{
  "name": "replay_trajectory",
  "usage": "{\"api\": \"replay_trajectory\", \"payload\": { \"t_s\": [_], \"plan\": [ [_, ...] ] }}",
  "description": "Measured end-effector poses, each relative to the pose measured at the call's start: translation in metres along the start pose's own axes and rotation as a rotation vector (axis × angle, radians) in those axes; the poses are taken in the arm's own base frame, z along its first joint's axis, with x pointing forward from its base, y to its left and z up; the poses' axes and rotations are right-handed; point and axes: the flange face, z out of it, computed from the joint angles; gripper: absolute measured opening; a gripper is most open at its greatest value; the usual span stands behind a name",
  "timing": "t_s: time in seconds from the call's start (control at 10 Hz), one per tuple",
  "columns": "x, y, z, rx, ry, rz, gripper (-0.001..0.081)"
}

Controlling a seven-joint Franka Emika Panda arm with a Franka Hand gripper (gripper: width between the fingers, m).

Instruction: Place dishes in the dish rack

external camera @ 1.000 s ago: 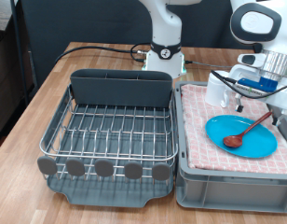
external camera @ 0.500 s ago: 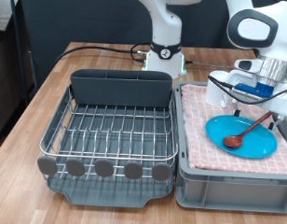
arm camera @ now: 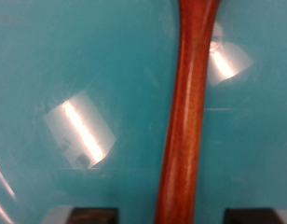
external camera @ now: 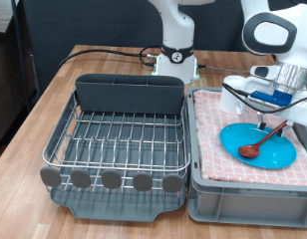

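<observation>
A round bright-blue plate (external camera: 258, 144) lies on the pink checked cloth in the grey crate (external camera: 243, 189) at the exterior view's right. Across it rests a reddish-brown wooden spoon (external camera: 263, 140), bowl on the plate and handle pointing to the upper right. My gripper (external camera: 265, 120) hangs low over the spoon's handle. In the wrist view the handle (arm camera: 187, 121) runs over the blue plate (arm camera: 69, 65) between my two dark fingertips (arm camera: 88, 215), which are closing and now stand about half open. A small white mug (external camera: 233, 96) stands on the cloth beside the gripper. The dish rack (external camera: 119, 139) holds nothing.
The rack's dark grey utensil caddy (external camera: 129, 95) rises along its far side and round tabs (external camera: 112, 179) line its near edge. The arm's white base (external camera: 176, 55) stands behind, with black cables (external camera: 104, 52) trailing over the wooden table.
The gripper has come down from above the plate to close over the spoon's handle. Plate, spoon and mug have not moved.
</observation>
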Motion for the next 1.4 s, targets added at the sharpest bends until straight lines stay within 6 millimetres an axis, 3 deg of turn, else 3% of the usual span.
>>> {"api": "replay_trajectory", "payload": {
  "t_s": [0.1,0.2,0.3,0.9,1.4],
  "plan": [
    [-0.001,0.001,0.002,-0.001,-0.002,-0.002,0.0174],
    [-0.002,0.001,0.002,0.007,-0.005,-0.006,0.0174],
    [-0.003,0.000,0.001,0.012,-0.005,-0.009,0.0048],
    [-0.002,-0.004,-0.002,0.016,0.004,-0.005,0.0002],
    [0.009,-0.019,-0.031,0.020,0.010,0.067,0.0002]
  ]
}}
